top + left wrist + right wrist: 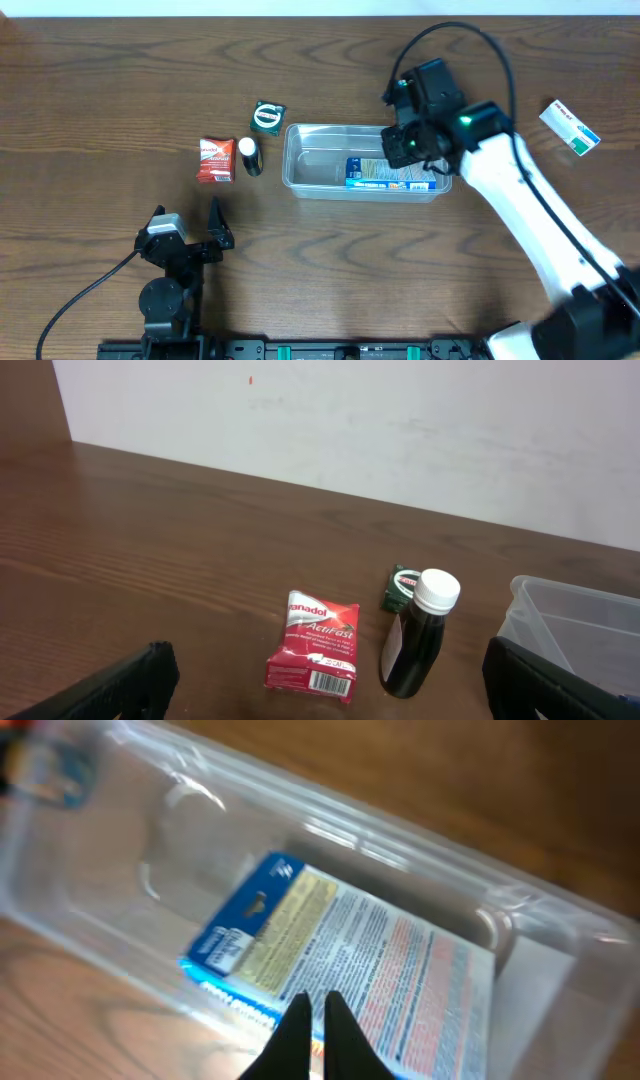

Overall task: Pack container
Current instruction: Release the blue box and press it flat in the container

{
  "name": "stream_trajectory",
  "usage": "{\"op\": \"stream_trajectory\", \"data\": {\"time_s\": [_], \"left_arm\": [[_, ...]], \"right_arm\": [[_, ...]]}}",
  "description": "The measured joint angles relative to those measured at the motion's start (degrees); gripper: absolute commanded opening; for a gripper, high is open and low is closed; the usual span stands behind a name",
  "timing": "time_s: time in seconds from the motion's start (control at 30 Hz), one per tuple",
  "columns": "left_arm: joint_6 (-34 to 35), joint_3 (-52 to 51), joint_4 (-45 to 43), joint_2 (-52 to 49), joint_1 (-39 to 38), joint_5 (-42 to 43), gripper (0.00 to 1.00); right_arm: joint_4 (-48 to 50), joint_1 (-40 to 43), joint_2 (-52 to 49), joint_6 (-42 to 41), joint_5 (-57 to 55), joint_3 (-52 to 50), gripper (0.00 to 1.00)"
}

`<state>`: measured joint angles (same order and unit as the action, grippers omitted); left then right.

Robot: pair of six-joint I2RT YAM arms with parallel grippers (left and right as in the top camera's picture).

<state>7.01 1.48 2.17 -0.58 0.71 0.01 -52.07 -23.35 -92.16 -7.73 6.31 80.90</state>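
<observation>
Step in hand, as far as you can judge: one item has just been placed. Your right gripper [317, 1012] hangs over the right end of the container [292, 165], fingers closed to a sliver with nothing between them, well above the blue box [340, 960] lying flat on the bottom. The container sits near the middle of the counter, a little toward the far edge. Your left gripper [188, 222] is by the near edge, left of centre, spread wide and empty. Count: one container and one blue box, which is inside it. Outside are one red packet [312, 650], one dark bottle [415, 645] with a white cap standing upright just beside the packet, one green packet [268, 117] beyond the bottle toward the far edge, and one white box [570, 128] well apart near the right edge. That makes one packed and four loose. Next move, probably: move the right gripper clear of the container, then fetch a loose item. The three on the left suit your left arm. Mind the upright bottle, which may tip if nudged.
</observation>
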Motion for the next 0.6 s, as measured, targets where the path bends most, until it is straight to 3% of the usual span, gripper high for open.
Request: {"op": "stream_trajectory", "data": {"time_s": [0.23,0.6], "left_arm": [[0.0,0.02,0.0,-0.02,0.0,0.0,0.98],[0.0,0.0,0.0,-0.02,0.0,0.0,0.98]], "right_arm": [[-2.84,1.05,5.57,0.0,-1.53,0.02,0.12],[-11.23,1.29,3.28,0.04,-2.05,-0.02,0.12]]}}
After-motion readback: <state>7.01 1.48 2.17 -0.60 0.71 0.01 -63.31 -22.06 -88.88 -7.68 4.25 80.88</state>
